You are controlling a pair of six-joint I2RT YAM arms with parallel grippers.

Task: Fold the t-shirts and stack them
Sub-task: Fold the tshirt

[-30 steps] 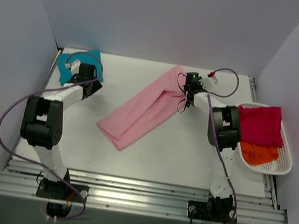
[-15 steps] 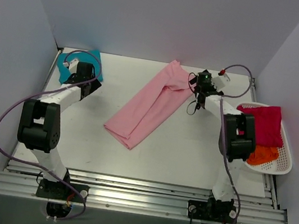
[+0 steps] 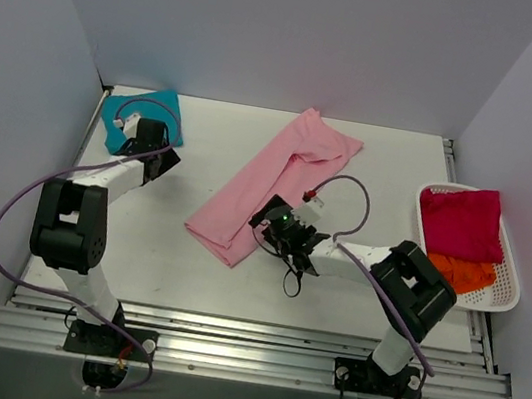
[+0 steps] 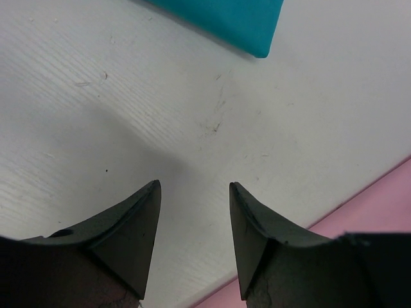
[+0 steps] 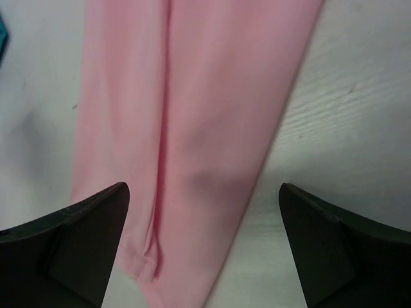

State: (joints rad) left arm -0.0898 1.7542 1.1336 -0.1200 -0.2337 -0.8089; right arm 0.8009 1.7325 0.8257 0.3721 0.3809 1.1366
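A light pink t-shirt [image 3: 275, 176], folded into a long strip, lies diagonally across the middle of the table. My right gripper [image 3: 272, 226] hovers low by its near end, open wide. In the right wrist view the pink cloth [image 5: 192, 115] shows between my fingertips, and nothing is held by the right gripper [image 5: 202, 189]. A folded teal-blue t-shirt [image 3: 138, 111] lies in the far left corner. Just near of it my left gripper [image 3: 161, 158] stands open over bare table. The left wrist view shows the teal corner [image 4: 231, 22] ahead of the left gripper [image 4: 194, 186]. A magenta-red t-shirt [image 3: 460, 220] and an orange t-shirt [image 3: 462, 274] lie in the basket.
A white slotted basket [image 3: 510, 289] sits at the right edge of the table. Grey walls close in the left, back and right sides. The arms' cables loop over the table near each wrist.
My right gripper let go of the pink t-shirt's far end, opened, and swung down to its near end. The far end now lies spread flat. The left arm barely moved.
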